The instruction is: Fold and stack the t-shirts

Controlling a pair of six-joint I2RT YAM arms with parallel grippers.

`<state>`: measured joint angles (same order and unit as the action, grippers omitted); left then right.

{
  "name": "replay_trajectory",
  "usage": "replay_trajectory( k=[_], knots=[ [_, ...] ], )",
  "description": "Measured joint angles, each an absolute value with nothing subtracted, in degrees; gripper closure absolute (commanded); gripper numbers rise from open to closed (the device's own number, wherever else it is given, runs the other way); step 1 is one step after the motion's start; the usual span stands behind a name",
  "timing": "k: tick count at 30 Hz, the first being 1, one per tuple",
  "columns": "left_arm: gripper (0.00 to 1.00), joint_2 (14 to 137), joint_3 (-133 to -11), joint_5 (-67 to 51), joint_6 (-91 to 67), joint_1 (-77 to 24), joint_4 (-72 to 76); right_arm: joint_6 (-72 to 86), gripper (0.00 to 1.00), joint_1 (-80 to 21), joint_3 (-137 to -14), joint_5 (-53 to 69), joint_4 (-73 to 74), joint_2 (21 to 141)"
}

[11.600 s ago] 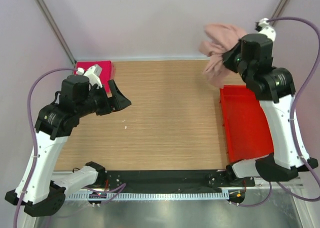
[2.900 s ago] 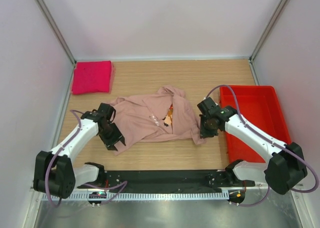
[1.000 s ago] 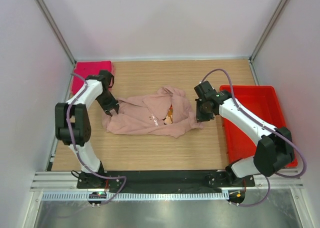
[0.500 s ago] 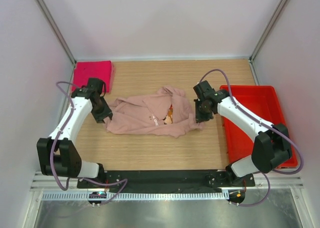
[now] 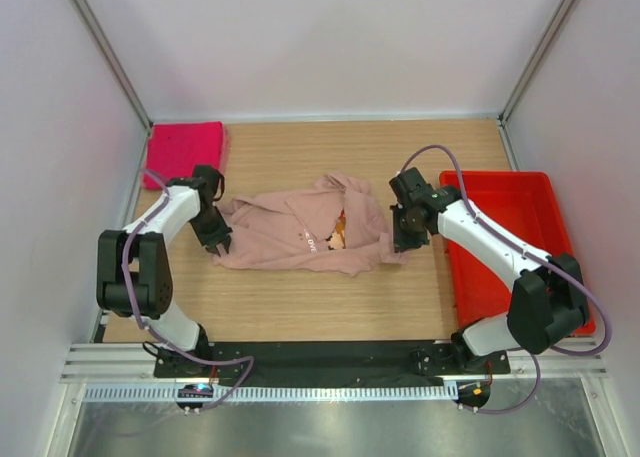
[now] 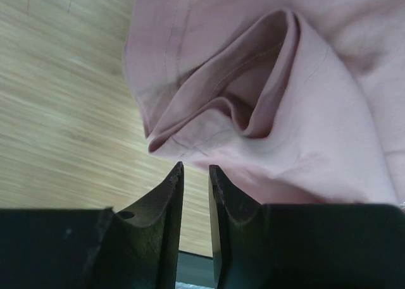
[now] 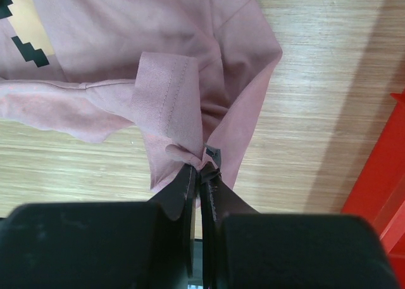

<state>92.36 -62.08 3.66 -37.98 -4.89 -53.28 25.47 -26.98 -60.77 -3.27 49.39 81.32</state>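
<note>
The pale pink t-shirt lies crumpled on the wooden table, its orange-brown print showing. My left gripper sits low at the shirt's left edge. In the left wrist view its jaws stand narrowly apart, with bare wood between them and a cloth fold just beyond the tips. My right gripper is shut on the shirt's right edge. The right wrist view shows its tips pinching bunched pink cloth beside a grey label. The magenta t-shirt lies folded at the back left.
A red plastic bin stands at the right, its corner close to my right gripper. White walls enclose the table on three sides. Bare wood lies between the shirt and the arm bases.
My left gripper slid down along the shirt's left edge toward the near side, and its jaws narrowed. The right gripper kept its hold and moved far down.
</note>
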Motion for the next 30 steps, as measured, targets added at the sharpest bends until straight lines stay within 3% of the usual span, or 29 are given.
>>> replay_trajectory(
  k=[7, 13, 17, 22, 30],
  knots=[
    [0.70, 94.8, -62.6, 4.1, -37.2, -4.9, -51.2, 25.3, 0.94, -27.0, -60.4, -3.3, 49.4, 81.2],
    [0.71, 96.9, -62.6, 4.6, -37.0, -4.9, -50.2, 25.3, 0.94, -27.0, -60.4, -3.2, 49.3, 81.2],
    [0.79, 98.0, -62.6, 4.6, -37.0, -4.8, -49.7, 25.3, 0.94, -27.0, -60.3, -3.2, 49.3, 81.2],
    [0.99, 98.3, -62.6, 4.5, -36.9, -4.8, -49.0, 25.3, 0.94, -27.0, -60.0, -2.9, 49.3, 81.2],
    [1.00, 95.4, -62.5, 4.3, -36.8, -4.8, -49.4, 25.3, 0.94, -27.0, -60.0, -2.8, 49.3, 81.2]
  ],
)
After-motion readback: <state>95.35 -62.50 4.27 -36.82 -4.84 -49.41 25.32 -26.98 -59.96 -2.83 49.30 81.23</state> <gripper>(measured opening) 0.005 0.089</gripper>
